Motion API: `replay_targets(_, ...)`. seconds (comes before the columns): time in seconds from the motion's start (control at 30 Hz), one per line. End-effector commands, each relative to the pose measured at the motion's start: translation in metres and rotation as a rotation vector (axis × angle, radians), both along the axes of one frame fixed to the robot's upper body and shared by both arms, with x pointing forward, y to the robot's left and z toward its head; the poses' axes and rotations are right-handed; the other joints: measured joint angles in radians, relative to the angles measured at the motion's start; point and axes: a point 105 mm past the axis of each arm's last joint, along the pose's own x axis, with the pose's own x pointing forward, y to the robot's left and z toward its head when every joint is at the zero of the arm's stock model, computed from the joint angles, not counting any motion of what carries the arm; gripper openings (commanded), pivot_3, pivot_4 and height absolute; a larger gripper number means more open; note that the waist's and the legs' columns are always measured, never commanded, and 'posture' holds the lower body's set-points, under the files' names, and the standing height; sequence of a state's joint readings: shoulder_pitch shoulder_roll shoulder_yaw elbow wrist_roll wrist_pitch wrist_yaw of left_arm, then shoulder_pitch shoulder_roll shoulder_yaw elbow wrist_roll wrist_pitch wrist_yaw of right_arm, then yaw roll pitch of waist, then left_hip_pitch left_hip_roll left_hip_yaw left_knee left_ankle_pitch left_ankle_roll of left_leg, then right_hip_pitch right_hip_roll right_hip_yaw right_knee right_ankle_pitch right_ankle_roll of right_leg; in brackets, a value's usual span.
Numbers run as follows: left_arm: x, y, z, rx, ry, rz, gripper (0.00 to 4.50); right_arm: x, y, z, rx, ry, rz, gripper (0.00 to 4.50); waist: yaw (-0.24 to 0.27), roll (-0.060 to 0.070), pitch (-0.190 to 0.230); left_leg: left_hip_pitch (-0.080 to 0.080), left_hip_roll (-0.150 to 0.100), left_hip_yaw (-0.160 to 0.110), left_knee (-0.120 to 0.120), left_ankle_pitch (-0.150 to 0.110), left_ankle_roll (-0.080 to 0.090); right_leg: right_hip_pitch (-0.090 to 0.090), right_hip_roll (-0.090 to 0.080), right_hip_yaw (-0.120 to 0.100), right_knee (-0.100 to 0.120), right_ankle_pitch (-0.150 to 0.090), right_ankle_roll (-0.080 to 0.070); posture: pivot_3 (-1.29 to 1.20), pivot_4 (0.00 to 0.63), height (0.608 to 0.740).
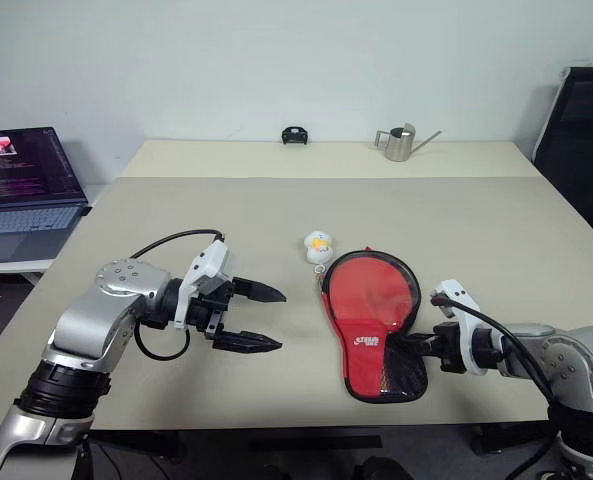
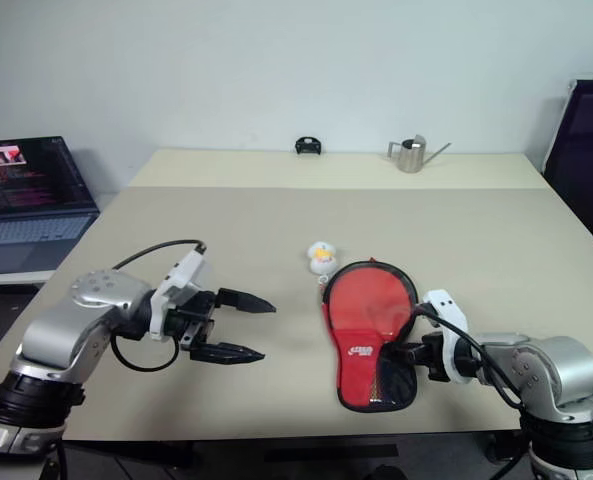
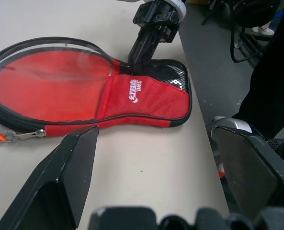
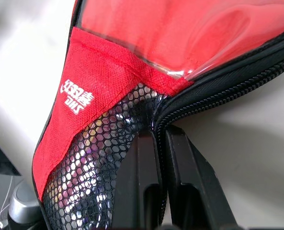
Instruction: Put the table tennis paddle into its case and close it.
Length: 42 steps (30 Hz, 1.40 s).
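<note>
The case [image 1: 373, 318] lies flat on the table, red side up, with a clear window, a white logo and a black mesh pocket [image 4: 103, 158] at its narrow near end. My right gripper [image 1: 408, 345] is shut on the case's black zip edge [image 4: 213, 86] beside the mesh pocket. My left gripper [image 1: 281, 320] hangs open a little to the left of the case, pointing at it with nothing between its fingers. The paddle is hidden; red shows behind the case's window [image 3: 51, 81], and I cannot tell whether that is the paddle.
A small white and yellow toy [image 1: 318, 245] sits just beyond the case's round end, with a metal clip [image 3: 7, 137] beside it. At the table's far edge stand a metal watering can [image 1: 401, 143] and a small black object [image 1: 294, 135]. A laptop [image 1: 26, 190] is at left, a black chair [image 1: 581, 130] at right.
</note>
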State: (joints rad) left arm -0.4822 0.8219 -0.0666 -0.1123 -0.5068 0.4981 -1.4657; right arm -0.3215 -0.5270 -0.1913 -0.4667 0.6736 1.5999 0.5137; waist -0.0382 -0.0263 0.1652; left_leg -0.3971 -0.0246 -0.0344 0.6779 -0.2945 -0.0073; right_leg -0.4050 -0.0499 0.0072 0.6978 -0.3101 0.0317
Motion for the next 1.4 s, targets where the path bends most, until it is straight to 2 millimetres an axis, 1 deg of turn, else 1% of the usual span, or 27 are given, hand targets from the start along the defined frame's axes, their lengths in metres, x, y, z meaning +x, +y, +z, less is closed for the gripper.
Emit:
replay_targets(0.03,-0.005,-0.002,0.006,-0.001,-0.02,-0.038,4.21,-0.013,0.004,0.001,0.018,0.006,0.038,0.03,0.003,0.0,0.0,0.0,0.0,0.0,0.0,0.0,0.0,0.0,0.0,0.0,0.0,0.0,0.0,0.0,0.15,0.74)
replay_targets(0.3,-0.004,-0.002,0.005,0.001,-0.017,-0.044,4.21,-0.026,0.003,-0.005,0.024,0.03,0.031,0.03,0.006,0.0,0.0,0.0,0.0,-0.001,0.0,0.0,0.0,0.001,0.0,-0.001,0.0,0.0,0.0,0.0,0.15,0.74)
replay_targets(0.53,-0.002,-0.003,0.004,0.0,-0.019,-0.042,4.21,-0.027,0.002,-0.007,0.017,0.044,0.023,0.03,0.006,0.0,0.0,0.0,0.0,-0.001,0.0,0.0,0.0,0.001,0.0,-0.001,0.0,0.0,0.0,0.0,0.15,0.74)
replay_targets(0.67,-0.002,-0.003,0.003,0.0,-0.021,-0.036,4.21,-0.025,0.001,-0.011,-0.013,0.049,0.001,0.03,0.006,0.0,0.0,0.0,0.0,-0.002,0.0,0.0,0.0,0.001,0.0,-0.001,0.0,0.0,0.0,0.0,0.15,0.74)
replay_targets(0.77,-0.002,-0.002,0.003,0.001,-0.023,-0.033,4.21,-0.021,-0.006,-0.014,-0.039,0.05,-0.044,0.83,0.006,0.0,0.0,0.0,0.0,-0.002,0.001,0.0,0.0,0.001,0.0,-0.002,0.0,0.0,0.0,0.0,0.15,0.74)
replay_targets(0.97,-0.002,-0.002,0.002,0.003,-0.026,-0.028,4.21,-0.019,-0.018,-0.015,-0.062,0.043,-0.112,2.83,0.007,-0.001,0.0,0.002,0.0,-0.003,0.002,0.0,0.0,0.005,0.0,-0.002,0.0,0.001,0.001,0.0,0.15,0.74)
replay_targets(1.1,-0.002,-0.002,0.001,-0.001,-0.03,-0.019,4.21,-0.022,-0.028,-0.012,-0.022,0.031,-0.169,4.07,0.013,0.0,0.0,0.017,0.0,-0.007,0.0,-0.001,0.001,0.024,0.0,-0.007,-0.009,0.001,0.002,0.0,0.15,0.74)
replay_targets(1.13,-0.002,-0.002,0.001,-0.003,-0.031,-0.017,4.21,-0.021,-0.031,-0.01,-0.01,0.021,-0.186,4.39,0.015,0.0,0.0,0.018,0.0,-0.01,0.0,-0.001,0.001,0.027,0.0,-0.009,-0.012,0.002,0.003,0.0,0.15,0.74)
replay_targets(1.17,-0.002,-0.002,0.001,-0.005,-0.032,-0.014,4.21,-0.02,-0.035,-0.007,-0.003,0.01,-0.201,4.48,0.018,0.001,0.0,0.018,0.0,-0.013,0.0,-0.001,0.001,0.029,0.0,-0.012,-0.015,0.003,0.003,0.0,0.15,0.74)
replay_targets(1.27,-0.001,-0.002,0.0,-0.009,-0.033,-0.008,4.21,-0.018,-0.04,0.002,0.029,-0.022,-0.222,4.48,0.025,0.001,0.0,0.017,-0.002,-0.015,0.001,-0.001,0.001,0.031,-0.001,-0.015,-0.018,0.005,0.004,0.0,0.15,0.74)
replay_targets(1.4,0.0,-0.002,0.0,-0.016,-0.033,-0.002,4.21,-0.02,-0.038,0.01,0.056,-0.04,-0.186,4.48,0.028,0.004,0.002,0.016,-0.001,-0.016,-0.001,-0.001,0.001,0.029,0.0,-0.016,-0.017,0.004,0.003,0.0,0.15,0.74)
